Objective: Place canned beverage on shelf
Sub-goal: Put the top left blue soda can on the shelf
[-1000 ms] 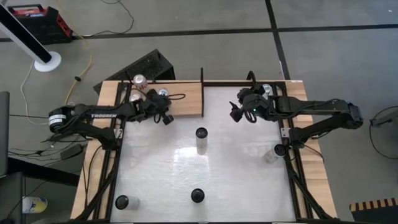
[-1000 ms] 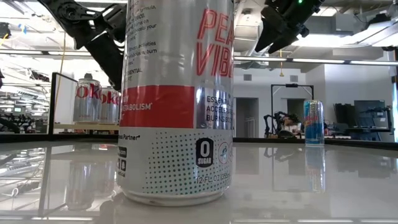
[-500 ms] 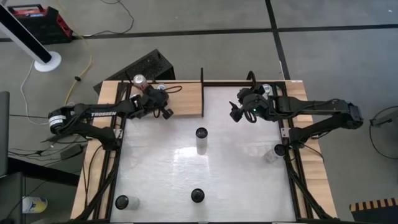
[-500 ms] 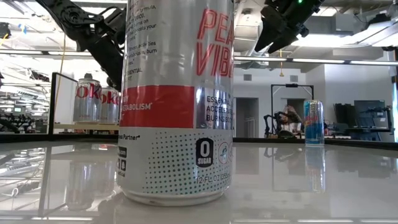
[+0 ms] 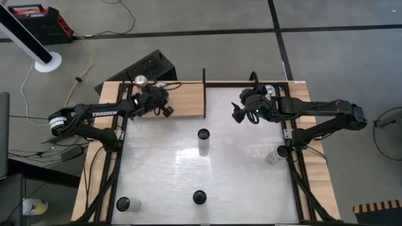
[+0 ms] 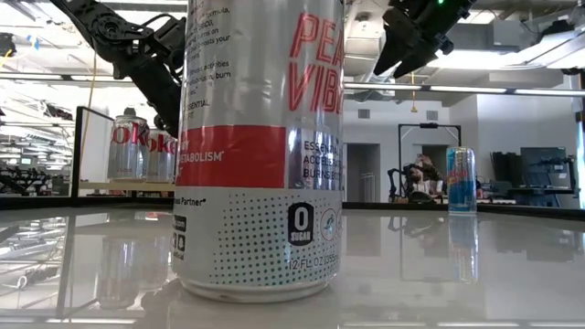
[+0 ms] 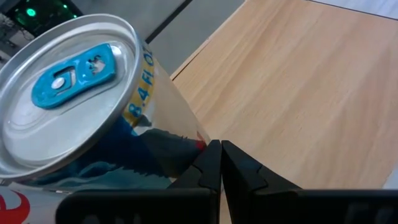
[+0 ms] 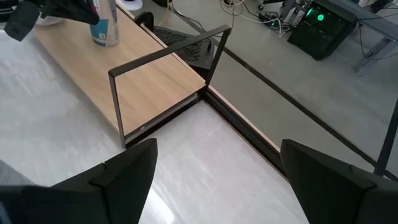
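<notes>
The shelf [image 5: 188,99] is a light-wood board at the table's far left; it also shows in the left wrist view [image 7: 298,93]. A blue-and-silver can [image 7: 74,93] with a blue tab stands upright on the shelf [image 8: 104,25]. My left gripper [image 7: 221,165] is shut, right beside this can, over the shelf's left part [image 5: 158,97]. A red-and-silver can [image 5: 141,80] stands at the shelf's far left, and the low view shows two such cans [image 6: 128,146]. My right gripper [image 5: 240,115] is open and empty, held above the table's far right part [image 8: 217,186]. My left gripper's shut fingers [image 7: 208,168] stand close against the blue can's side wall [image 7: 168,149]. Whether they touch it I cannot tell. The can's base rests on the shelf.
A thin dark metal frame [image 8: 168,56] stands at the shelf's right end [image 5: 204,94]. Loose cans stand on the white table: one mid-table [image 5: 203,135], one at the near middle [image 5: 199,197], one near left [image 5: 123,204], one at the right edge [image 5: 281,151].
My left gripper has moved over the shelf toward the table's far edge and a little to the left, staying shut. My right arm has kept still.
</notes>
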Robot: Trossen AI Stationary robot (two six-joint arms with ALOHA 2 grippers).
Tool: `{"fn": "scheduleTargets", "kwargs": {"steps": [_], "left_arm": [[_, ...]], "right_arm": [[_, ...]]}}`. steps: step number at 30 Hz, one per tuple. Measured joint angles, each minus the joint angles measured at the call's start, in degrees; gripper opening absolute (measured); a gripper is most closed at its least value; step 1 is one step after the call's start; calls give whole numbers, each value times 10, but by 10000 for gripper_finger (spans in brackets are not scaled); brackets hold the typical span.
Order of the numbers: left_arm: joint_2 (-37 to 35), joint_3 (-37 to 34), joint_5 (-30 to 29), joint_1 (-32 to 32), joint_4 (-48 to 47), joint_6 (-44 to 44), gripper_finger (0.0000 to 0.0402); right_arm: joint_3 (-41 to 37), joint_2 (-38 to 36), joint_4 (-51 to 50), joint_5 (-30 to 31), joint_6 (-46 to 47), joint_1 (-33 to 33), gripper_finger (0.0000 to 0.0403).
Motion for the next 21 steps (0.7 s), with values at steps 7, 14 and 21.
{"fn": "scheduleTargets", "kwargs": {"steps": [7,14,21], "left_arm": [[0,0,19,13,15,14,0],[0,0,17,17,26,36,0],[0,0,-4,18,28,55,0]], "right_arm": [[0,0,7,0,0,0,363],[0,0,7,0,0,0,363],[0,0,7,0,0,0,363]]}}
